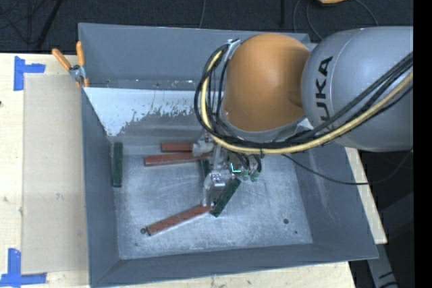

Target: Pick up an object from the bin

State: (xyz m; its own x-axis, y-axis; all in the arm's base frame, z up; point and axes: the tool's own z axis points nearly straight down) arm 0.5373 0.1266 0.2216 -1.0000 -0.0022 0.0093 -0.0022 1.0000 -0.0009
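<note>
Camera view: a dark green flat strip (116, 164) lies by the grey metal bin's (297, 226) left wall. Two matte red-brown bars (169, 159) lie mid-floor, and a longer brown bar (177, 219) slants below them. At its right end my gripper (214, 192) stands beside a short green bar (227, 197). Whether my gripper is spread or closed, I cannot tell.

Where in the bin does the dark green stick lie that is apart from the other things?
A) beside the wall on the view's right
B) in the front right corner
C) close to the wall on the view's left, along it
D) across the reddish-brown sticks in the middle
C: the dark green stick lies lengthwise close to the left wall, away from the reddish-brown sticks and from the gripper.
</note>
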